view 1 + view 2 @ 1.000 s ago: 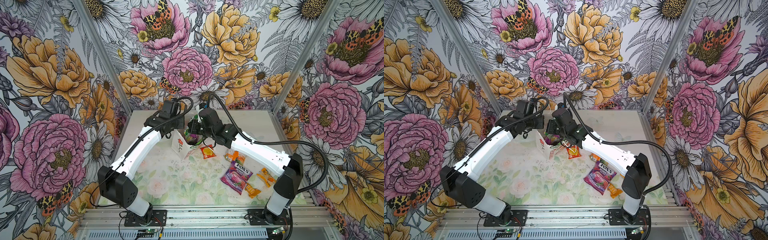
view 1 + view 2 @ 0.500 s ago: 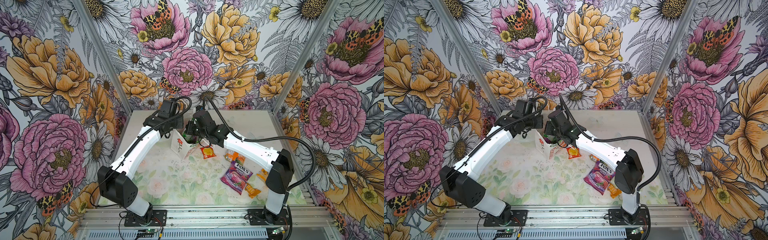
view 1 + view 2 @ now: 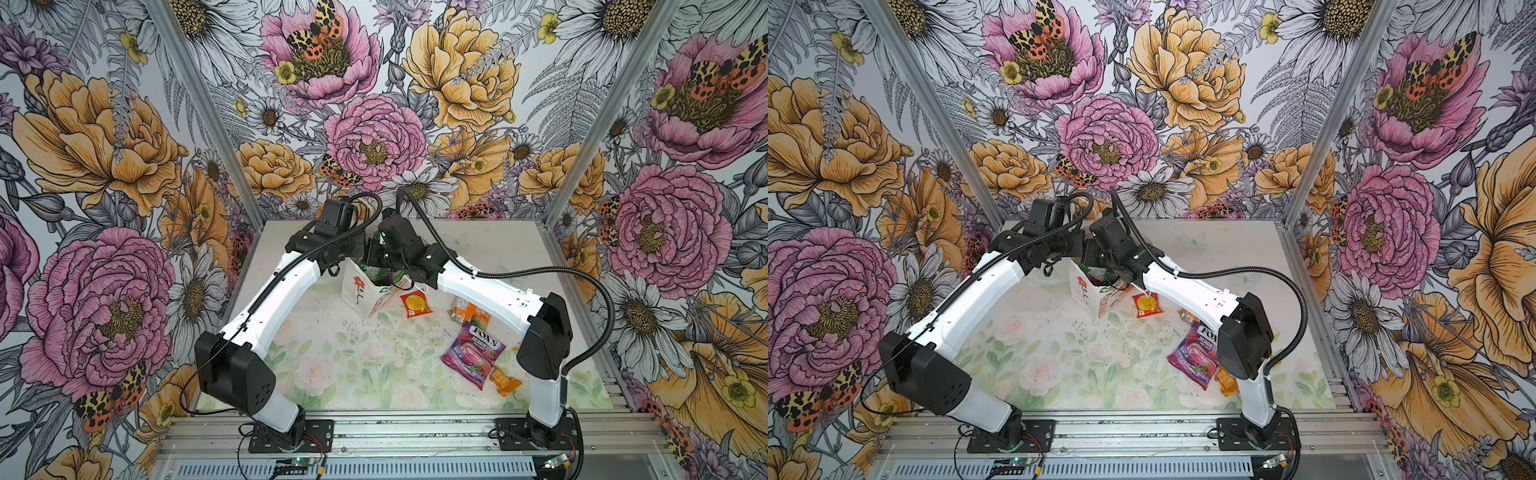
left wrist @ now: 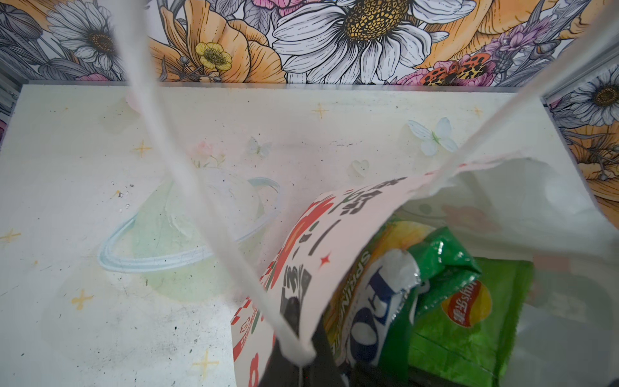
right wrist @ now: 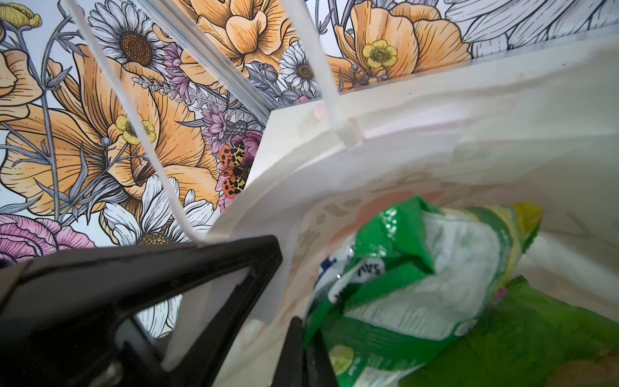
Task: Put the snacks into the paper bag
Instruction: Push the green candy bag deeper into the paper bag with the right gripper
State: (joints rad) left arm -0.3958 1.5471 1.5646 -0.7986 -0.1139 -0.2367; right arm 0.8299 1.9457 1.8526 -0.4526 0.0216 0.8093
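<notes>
Heads up: your left gripper (image 4: 301, 372) is pinched on the bag (image 3: 357, 286) rim mid-frame, right gripper (image 5: 288, 284) is closed there too (paper or green packet (image 5: 418, 284), can't tell), so yanking could tip it.

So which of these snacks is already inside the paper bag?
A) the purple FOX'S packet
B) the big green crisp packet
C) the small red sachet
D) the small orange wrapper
B: both wrist views look down into the paper bag and show the big green crisp packet inside it, while the red sachet, purple packet and orange wrapper lie on the table.
</notes>
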